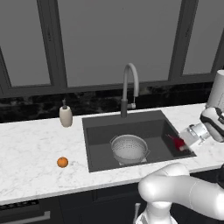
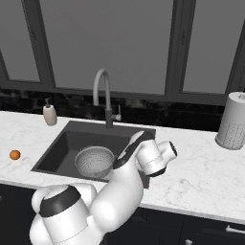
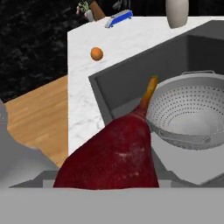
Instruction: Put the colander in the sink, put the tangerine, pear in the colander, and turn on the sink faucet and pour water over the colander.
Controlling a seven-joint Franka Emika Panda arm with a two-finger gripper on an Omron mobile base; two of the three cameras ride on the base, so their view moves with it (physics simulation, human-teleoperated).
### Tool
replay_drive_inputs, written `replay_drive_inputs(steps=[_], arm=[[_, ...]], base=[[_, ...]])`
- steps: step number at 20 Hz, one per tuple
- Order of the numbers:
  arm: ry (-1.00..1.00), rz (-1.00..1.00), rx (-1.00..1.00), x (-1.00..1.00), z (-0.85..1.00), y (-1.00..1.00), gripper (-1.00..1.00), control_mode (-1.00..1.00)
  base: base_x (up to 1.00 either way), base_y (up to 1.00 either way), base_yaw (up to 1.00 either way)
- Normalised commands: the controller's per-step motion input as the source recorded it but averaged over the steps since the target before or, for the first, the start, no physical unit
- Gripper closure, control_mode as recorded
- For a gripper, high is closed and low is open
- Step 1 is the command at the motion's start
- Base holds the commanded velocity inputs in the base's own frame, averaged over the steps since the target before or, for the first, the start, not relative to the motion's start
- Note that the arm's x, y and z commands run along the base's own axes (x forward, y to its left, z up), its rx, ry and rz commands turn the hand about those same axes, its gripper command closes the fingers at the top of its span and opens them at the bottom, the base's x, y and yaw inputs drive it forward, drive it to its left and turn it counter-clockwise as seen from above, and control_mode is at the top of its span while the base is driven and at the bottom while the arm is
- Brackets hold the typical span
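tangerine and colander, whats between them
In the left base view, bare marble counter, then the sink left wall and dark floor, separate the tangerine from the colander.

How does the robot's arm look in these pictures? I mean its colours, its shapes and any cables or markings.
The arm is glossy white, built of thick rounded segments like swollen tubes, with dark grey or black bands at the joints. The hand section is a paler grey-white block. The gripper ends in small dark fingers, hard to make out. No cables, labels or markings are visible on it.
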Motion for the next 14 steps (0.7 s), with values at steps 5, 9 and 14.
replay_drive_inputs(steps=[5, 9, 14], arm=[[-0.03, 0.07, 0.08, 0.32, 0.00, 0.46, 1.00, -1.00], [0.00, -0.01, 0.00, 0.39, -0.01, 0.44, 1.00, -1.00], [0.00, -0.02, -0.01, 0.42, -0.14, 0.47, 1.00, -1.00]], base=[[0.00, 0.00, 0.00], [0.00, 0.00, 0.00], [0.00, 0.00, 0.00]])
